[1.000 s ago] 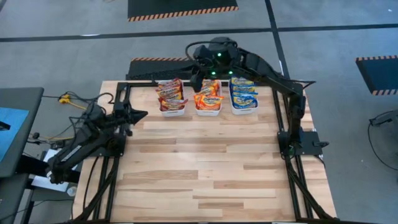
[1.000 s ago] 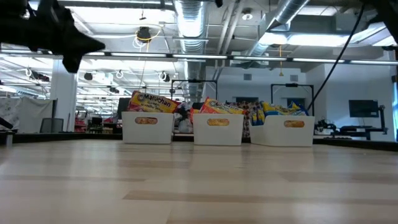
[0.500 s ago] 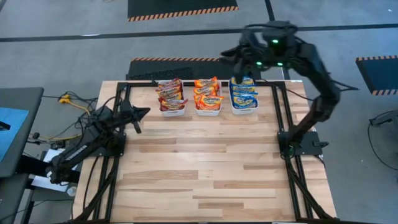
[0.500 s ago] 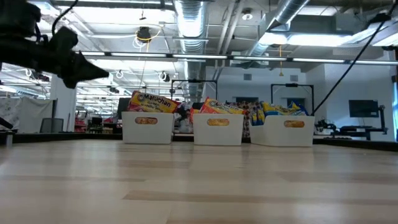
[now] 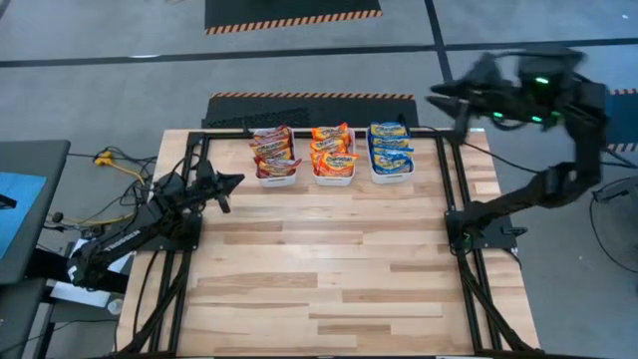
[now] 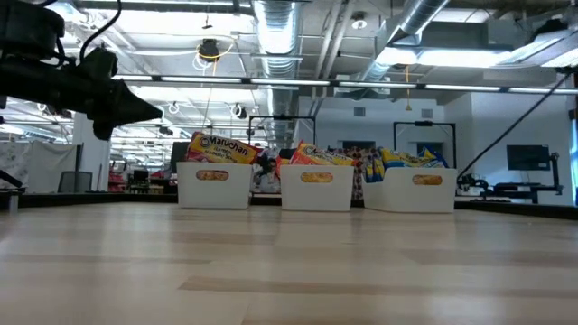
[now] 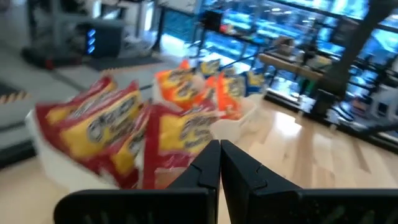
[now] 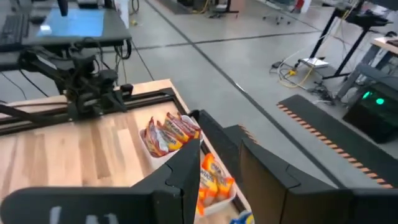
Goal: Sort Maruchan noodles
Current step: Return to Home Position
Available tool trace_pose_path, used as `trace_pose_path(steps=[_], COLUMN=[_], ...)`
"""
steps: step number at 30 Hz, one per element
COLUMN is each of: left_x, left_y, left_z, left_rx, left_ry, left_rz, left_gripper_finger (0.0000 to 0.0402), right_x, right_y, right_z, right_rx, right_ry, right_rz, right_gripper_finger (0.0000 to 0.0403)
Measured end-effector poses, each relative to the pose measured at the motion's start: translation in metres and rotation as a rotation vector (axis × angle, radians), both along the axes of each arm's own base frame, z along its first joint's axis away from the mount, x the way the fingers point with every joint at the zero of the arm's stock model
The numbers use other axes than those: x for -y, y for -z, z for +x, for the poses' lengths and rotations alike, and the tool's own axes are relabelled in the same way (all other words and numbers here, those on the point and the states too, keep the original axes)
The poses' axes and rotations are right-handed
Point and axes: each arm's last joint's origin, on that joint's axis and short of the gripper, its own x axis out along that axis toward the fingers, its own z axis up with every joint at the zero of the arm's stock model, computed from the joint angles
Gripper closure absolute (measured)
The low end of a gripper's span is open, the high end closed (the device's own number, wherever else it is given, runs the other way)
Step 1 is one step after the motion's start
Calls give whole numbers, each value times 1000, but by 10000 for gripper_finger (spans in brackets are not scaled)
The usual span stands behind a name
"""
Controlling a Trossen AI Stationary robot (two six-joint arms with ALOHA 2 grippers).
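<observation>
The Maruchan noodles lie sorted in three white bins along the table's far edge: maroon packets (image 5: pixel 273 155) in the left bin, orange packets (image 5: pixel 333 153) in the middle one, blue packets (image 5: pixel 390 149) in the right one. The low view shows the bins (image 6: pixel 317 188) side by side, with packets sticking up over their rims. My left gripper (image 5: pixel 234 180) hovers shut, just left of the maroon bin and pointing at it; its wrist view shows the maroon packets (image 7: pixel 106 134) close ahead. My right gripper (image 5: pixel 436 98) is open and empty, raised high beyond the table's far right corner.
Black frame rails (image 5: pixel 451 189) run along the table's left and right sides, and the arm bases stand on them. The wooden tabletop (image 5: pixel 329 269) lies bare near of the bins. A side table (image 5: pixel 20 204) stands to the left of the table.
My right gripper has swung from above the orange bin to the right and outward, past the table's far right corner. My left gripper has crept a little to the right toward the maroon bin and sunk slightly. The packets and bins have stayed put.
</observation>
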Motion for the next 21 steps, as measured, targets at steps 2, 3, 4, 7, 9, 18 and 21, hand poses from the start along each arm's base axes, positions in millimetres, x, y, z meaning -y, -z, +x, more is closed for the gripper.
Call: trace_pose_path(steps=[2,3,4,7,9,18,21], left_x=[-1,-1,-2,-2,-2,-4,-4], left_y=[2,2,2,2,2,4,4], left_z=[0,0,-1,-1,-1,-2,-2], left_rx=[8,19,29,42,40,-49,-85], left_ry=[-39,-55,-68,-89,-97,-159,-163], left_rz=[-46,-66,-82,-107,-108,-6,46], left_gripper_finger=[401,401,401,401,401,401,401], right_x=[-7,-11,-15,-28,-34,-37,-35], right_y=[2,4,8,24,39,156,197], right_z=[-24,-38,-51,-85,-101,-105,-97], right_rx=[22,36,51,134,210,331,350], right_ry=[19,36,59,100,108,79,48], right_rz=[3,15,34,75,101,168,206], right_gripper_finger=[266,266,266,266,266,266,266])
